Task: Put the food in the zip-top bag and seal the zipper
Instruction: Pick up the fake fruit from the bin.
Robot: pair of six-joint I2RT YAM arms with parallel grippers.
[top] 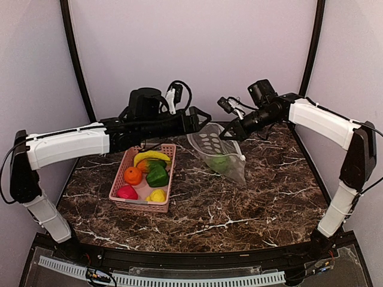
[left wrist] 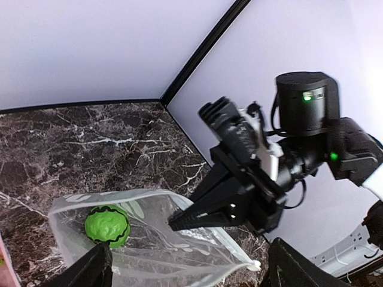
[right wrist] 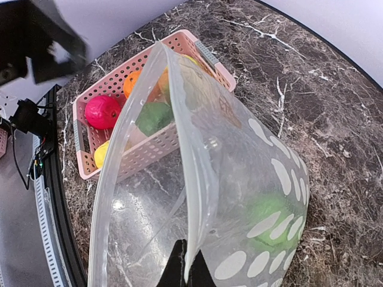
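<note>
Dark white-veined marble tabletop (top: 239,209), ringed by pale lilac walls: the right gripper (top: 228,134), right of centre in the overhead view, is clamped on the rim of the clear polka-dot zip-top bag (top: 210,143). It holds that edge lifted off the stone, apparently so the mouth gapes towards the fruit. Its own camera shows the thin clear press-seal zipper (right wrist: 192,167) running up the middle of the frame from the pinched fingertips, not pressed together.

One bumpy green toy ball (left wrist: 108,226) sits inside the bag, low at lower left of the left wrist view. The left gripper (top: 202,117) hangs just above and left of the bag, fingers spread wide and holding nothing, seemingly placed either to steady the opposite lip or to turn away for another piece.

Lying in the pink slotted plastic basket (top: 140,207), left of centre, are the yellow plastic banana (top: 152,156), the glossy orange (top: 133,175), a dark green pepper-like piece (top: 157,176), a magenta-red piece (top: 126,192) and a yellow lemon-like piece (top: 157,195). By that count the filling looks barely begun, with sealing some way off.
</note>
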